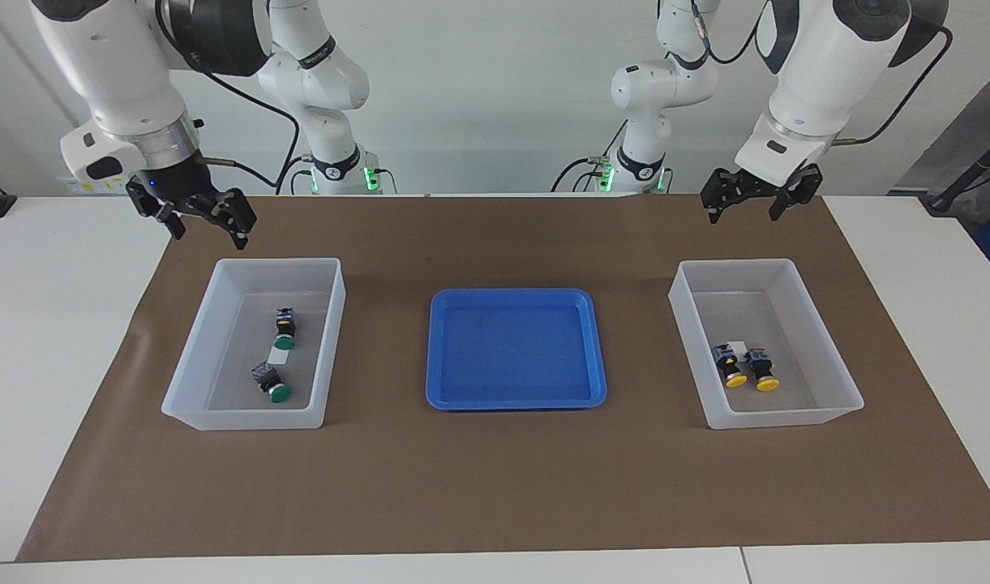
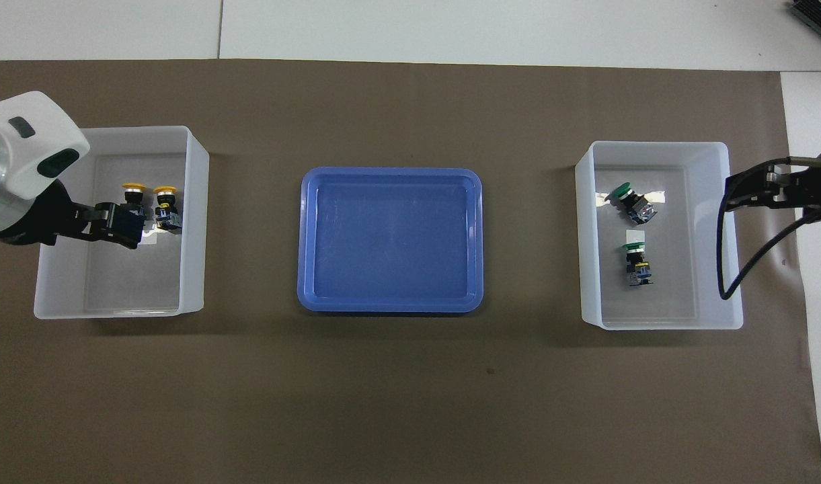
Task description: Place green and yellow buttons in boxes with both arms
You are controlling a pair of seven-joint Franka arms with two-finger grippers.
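**A:** Where do we stand on the desk (image 1: 57, 341)?

**B:** All four buttons are boxed. The box at the right arm's end (image 1: 219, 341) has both green buttons. One green button (image 1: 285, 326) lies nearer the robots, cap pointing away from them. The other green button (image 1: 270, 384) sits farther out, at about seven o'clock from the first in the facing view, with a small white label (image 1: 280, 355) between them.

**A:** And the yellow pair?

**B:** In the box at the left arm's end (image 1: 819, 341). The first yellow button (image 1: 730, 367) and the second yellow button (image 1: 760, 370) lie side by side, touching or nearly so, caps pointing away from the robots.

**A:** The pincers?

**B:** The right pincer (image 1: 207, 217) hangs in the air, at about eleven o'clock from the green box in the facing view, high up by the middle of the box's outer long side. Its fingers are spread wide apart and it holds nothing. The left pincer (image 1: 750, 199) hangs high over the yellow box, fingers likewise parted and empty.

**A:** The middle?

**B:** A blue tray (image 1: 438, 357) lies between the two boxes, well apart from each.
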